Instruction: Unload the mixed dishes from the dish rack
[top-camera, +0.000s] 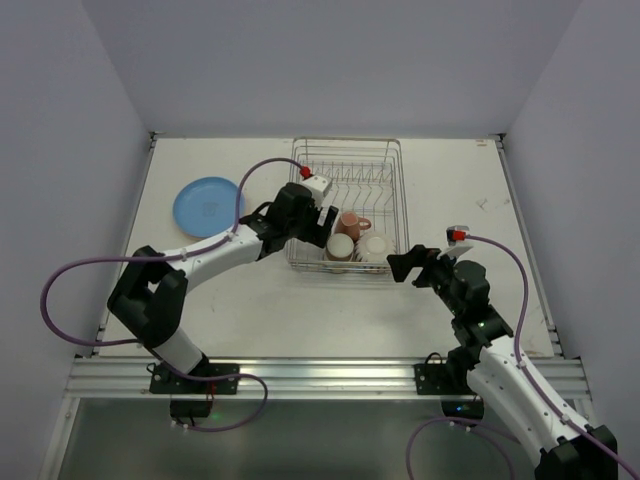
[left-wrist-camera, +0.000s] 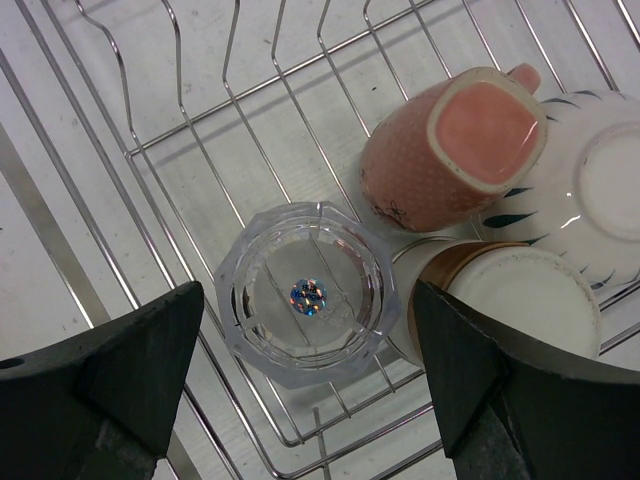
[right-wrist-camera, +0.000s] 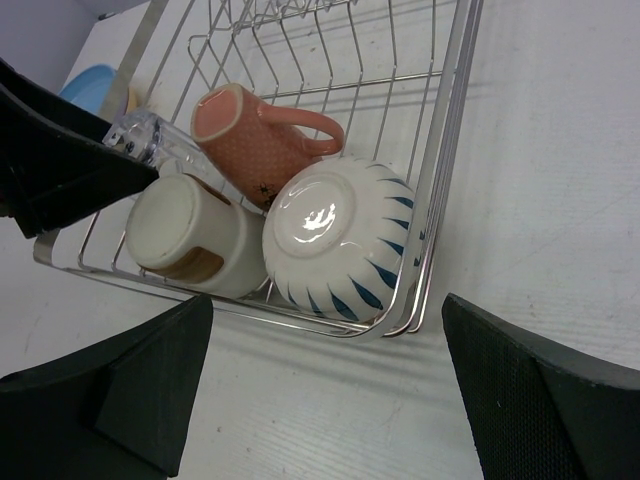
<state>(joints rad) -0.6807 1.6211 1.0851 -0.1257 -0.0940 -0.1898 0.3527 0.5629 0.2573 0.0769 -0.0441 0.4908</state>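
Note:
The silver wire dish rack (top-camera: 397, 190) stands mid-table. In its near end lie a pink mug (top-camera: 350, 222), a cream-and-brown cup (top-camera: 340, 246) and an upturned white bowl with blue strokes (top-camera: 376, 248). My left gripper (left-wrist-camera: 305, 375) hangs open over the rack's near left corner. A clear glass tumbler (left-wrist-camera: 305, 295) stands between its fingers (left-wrist-camera: 130, 380), which do not touch it. The mug (left-wrist-camera: 450, 150), cup (left-wrist-camera: 525, 300) and bowl (left-wrist-camera: 610, 190) crowd the tumbler's right. My right gripper (right-wrist-camera: 325, 400) is open above the table just before the rack, facing the bowl (right-wrist-camera: 335, 240).
A blue plate (top-camera: 207, 206) lies flat on the table left of the rack. The rack's upright tines (top-camera: 350, 170) at the far end hold nothing. The right wrist view shows the left gripper's dark finger (right-wrist-camera: 60, 165) beside the tumbler (right-wrist-camera: 150, 140). Walls enclose the table on three sides.

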